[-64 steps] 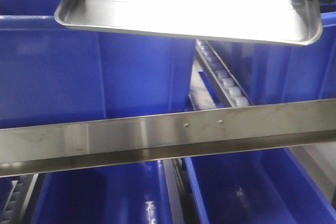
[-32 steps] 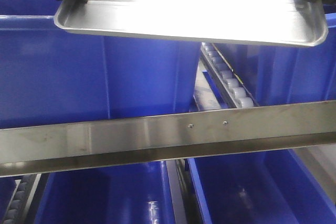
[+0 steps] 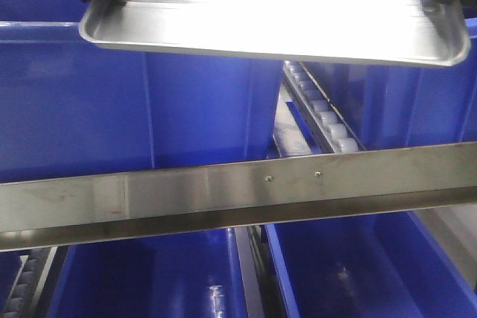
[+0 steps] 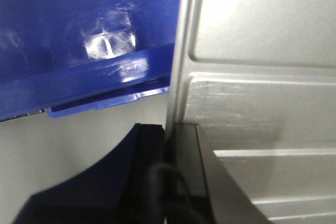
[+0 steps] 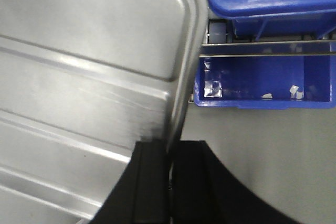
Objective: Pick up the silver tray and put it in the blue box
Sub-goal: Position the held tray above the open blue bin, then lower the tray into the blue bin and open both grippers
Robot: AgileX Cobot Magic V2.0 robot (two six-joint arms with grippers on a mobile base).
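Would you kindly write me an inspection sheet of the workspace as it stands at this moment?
Surface: no tabletop in view; a steel bar crosses the front of the rack.
Job's things: silver tray held in the air near the blue boxes, not yet in one.
Clutter: a few small pale bits in one box; unclear what they are.
Grippers: left gripper shut on the tray's left rim; right gripper shut on its right rim.
Cables: nothing seen.
Surroundings: roller track between the boxes; more boxes below the bar.
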